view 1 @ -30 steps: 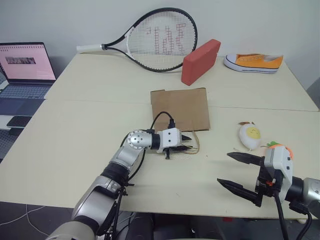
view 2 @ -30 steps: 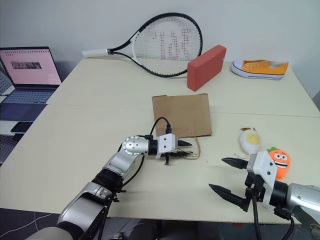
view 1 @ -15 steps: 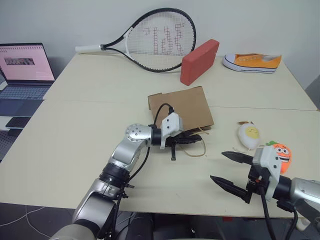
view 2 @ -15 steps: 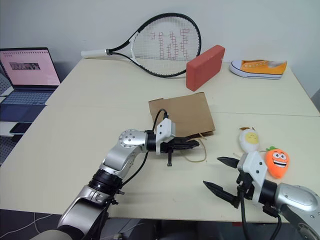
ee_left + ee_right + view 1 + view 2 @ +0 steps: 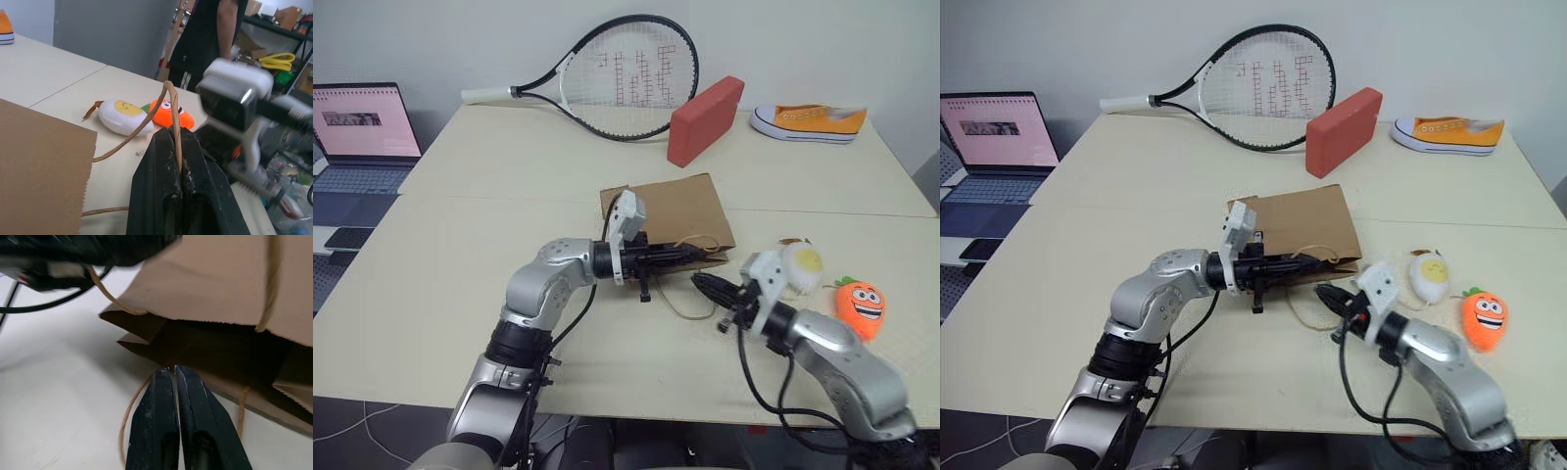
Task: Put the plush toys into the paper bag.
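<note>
The inside of the paper bag [image 5: 1307, 227] is dark in the right wrist view, so what is in it cannot be told, and the left gripper [image 5: 1310, 265] hides part of its near edge. This gripper's jaws are closed on one handle [image 5: 172, 105] of the bag, lifting the mouth a little. The right gripper [image 5: 1329, 293] has its jaws pressed together, holding nothing, just before the bag's mouth. The egg toy [image 5: 1427, 274] and the carrot toy [image 5: 1485, 318] lie on the table [image 5: 1087, 245] to the right, outside the bag.
</note>
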Available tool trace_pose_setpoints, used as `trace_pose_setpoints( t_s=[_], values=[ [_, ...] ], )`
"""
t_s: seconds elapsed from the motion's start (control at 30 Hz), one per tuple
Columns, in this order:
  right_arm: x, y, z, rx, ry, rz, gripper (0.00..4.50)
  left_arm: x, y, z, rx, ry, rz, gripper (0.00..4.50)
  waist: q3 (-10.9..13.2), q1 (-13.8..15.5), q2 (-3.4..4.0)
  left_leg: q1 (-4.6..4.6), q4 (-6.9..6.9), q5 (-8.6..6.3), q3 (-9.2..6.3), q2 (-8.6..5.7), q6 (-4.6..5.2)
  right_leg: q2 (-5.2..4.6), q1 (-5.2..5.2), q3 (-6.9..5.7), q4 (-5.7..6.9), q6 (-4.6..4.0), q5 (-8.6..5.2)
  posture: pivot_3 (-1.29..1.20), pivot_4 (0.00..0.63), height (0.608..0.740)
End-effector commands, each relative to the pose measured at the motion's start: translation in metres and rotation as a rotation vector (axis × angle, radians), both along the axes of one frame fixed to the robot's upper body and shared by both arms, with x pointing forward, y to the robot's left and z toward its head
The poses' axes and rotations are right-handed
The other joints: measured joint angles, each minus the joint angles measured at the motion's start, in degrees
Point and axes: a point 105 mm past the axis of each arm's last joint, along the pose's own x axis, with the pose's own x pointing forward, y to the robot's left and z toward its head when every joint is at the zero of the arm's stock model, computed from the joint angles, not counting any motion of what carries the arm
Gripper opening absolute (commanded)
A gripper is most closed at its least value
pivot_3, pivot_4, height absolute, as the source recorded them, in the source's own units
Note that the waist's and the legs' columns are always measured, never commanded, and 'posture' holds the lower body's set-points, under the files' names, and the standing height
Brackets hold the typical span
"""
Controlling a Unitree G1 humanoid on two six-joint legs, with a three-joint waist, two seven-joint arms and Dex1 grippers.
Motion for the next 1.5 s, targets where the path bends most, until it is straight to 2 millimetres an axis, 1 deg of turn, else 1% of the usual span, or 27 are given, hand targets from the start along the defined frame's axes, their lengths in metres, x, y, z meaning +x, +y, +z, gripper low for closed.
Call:
trace_pose_setpoints(
  t_s=[0.03,0.2,0.33,0.53,0.6,0.67,0.73,0.8,0.87,0.93,1.0,1.1,1.17,1.23,1.5],
  values=[
    [0.015,0.010,0.000,-0.004,-0.082,-0.058,0.01,-0.003,-0.002,0.017,-0.042,-0.037,-0.009,0.00,0.0,0.0,0.01,-0.01,0.00,0.00,0.00,0.00,0.00,0.00,0.00,0.00,0.00,0.00,0.00,0.00,0.150,0.740],
    [0.032,0.025,-0.003,0.015,-0.130,-0.116,0.01,-0.003,-0.001,0.019,-0.048,-0.025,0.004,0.00,0.0,0.0,0.00,0.00,0.00,0.00,0.01,0.00,-0.01,0.00,-0.01,0.01,0.01,-0.01,0.01,0.00,0.150,0.740],
    [0.042,0.028,-0.005,0.015,-0.141,-0.163,0.01,-0.001,0.001,0.021,-0.048,-0.021,0.023,0.00,0.0,0.0,0.01,0.01,-0.01,0.01,0.00,0.00,-0.01,0.00,-0.02,0.01,0.02,-0.01,0.01,0.00,0.150,0.740],
    [0.047,0.023,-0.024,0.000,-0.025,-0.234,0.01,0.000,0.003,0.030,-0.073,-0.007,0.040,0.00,0.0,0.0,0.01,0.00,-0.02,0.01,-0.01,0.00,-0.01,0.00,-0.02,0.01,0.03,-0.03,0.02,0.00,0.150,0.740],
    [0.047,0.023,-0.031,0.006,0.029,-0.254,0.01,0.003,0.008,0.034,-0.070,-0.024,0.065,0.00,0.0,0.0,0.01,0.02,-0.02,0.01,-0.01,0.00,-0.01,0.01,-0.01,0.01,0.03,-0.04,0.02,0.00,0.150,0.740],
    [0.046,0.022,-0.034,0.003,0.046,-0.269,0.01,0.007,0.013,0.040,-0.069,-0.045,0.098,0.00,0.0,0.0,0.02,0.05,-0.02,0.01,-0.01,0.00,-0.01,0.01,0.00,0.02,0.04,-0.05,0.03,0.00,0.150,0.740],
    [0.045,0.022,-0.038,-0.007,0.064,-0.284,0.01,0.014,0.020,0.050,-0.070,-0.093,0.145,0.00,0.0,0.0,0.02,0.06,-0.02,0.01,-0.01,0.00,-0.01,0.01,0.00,0.02,0.04,-0.06,0.03,0.00,0.150,0.740],
    [0.044,0.022,-0.042,-0.013,0.087,-0.296,0.01,0.023,0.027,0.067,-0.080,-0.159,0.198,0.00,0.0,0.0,0.02,0.05,-0.02,0.01,-0.01,0.00,-0.01,0.01,0.00,0.01,0.04,-0.06,0.02,0.00,0.150,0.740],
    [0.043,0.021,-0.045,-0.015,0.105,-0.306,0.01,0.031,0.033,0.085,-0.087,-0.242,0.249,0.00,0.0,0.0,0.02,0.05,-0.02,0.01,-0.04,0.01,-0.01,0.03,0.00,-0.01,0.03,-0.06,0.02,0.00,0.150,0.740],
    [0.043,0.021,-0.048,-0.017,0.119,-0.308,0.01,0.043,0.039,0.107,-0.100,-0.331,0.323,0.00,-0.1,0.1,-0.03,0.05,-0.02,0.01,-0.03,0.00,-0.01,0.03,0.01,-0.01,0.02,-0.06,0.02,0.00,0.150,0.740],
    [0.043,0.022,-0.049,-0.022,0.126,-0.304,0.01,0.050,0.043,0.124,-0.102,-0.412,0.363,0.00,-0.1,0.0,-0.08,0.06,-0.02,0.01,-0.02,0.00,-0.02,0.03,0.02,-0.01,0.00,-0.06,0.02,0.00,0.150,0.740],
    [0.043,0.023,-0.051,-0.026,0.133,-0.300,0.01,0.053,0.042,0.142,-0.100,-0.501,0.378,0.00,-0.1,0.0,-0.09,0.07,-0.05,0.01,-0.01,0.00,-0.02,0.03,0.02,0.00,0.00,-0.06,0.02,0.00,0.150,0.740],
    [0.043,0.024,-0.052,-0.028,0.136,-0.299,0.01,0.053,0.041,0.149,-0.101,-0.542,0.378,0.00,-0.1,-0.1,-0.09,0.08,-0.07,0.01,-0.01,0.01,-0.02,0.03,0.02,0.00,0.01,-0.06,0.02,0.00,0.150,0.740],
    [0.043,0.025,-0.052,-0.027,0.140,-0.297,0.01,0.055,0.039,0.152,-0.089,-0.584,0.382,0.00,-0.1,-0.1,-0.09,0.09,-0.07,0.01,-0.01,0.01,-0.02,0.03,0.02,0.00,0.01,-0.06,0.02,0.00,0.150,0.740],
    [0.043,0.026,-0.052,-0.035,0.140,-0.292,0.01,0.062,0.028,0.155,-0.070,-0.691,0.410,0.00,-0.1,-0.1,-0.11,0.09,-0.07,0.01,-0.01,0.01,-0.01,0.03,0.02,0.00,0.01,-0.05,0.02,0.00,0.150,0.740]
  ],
)
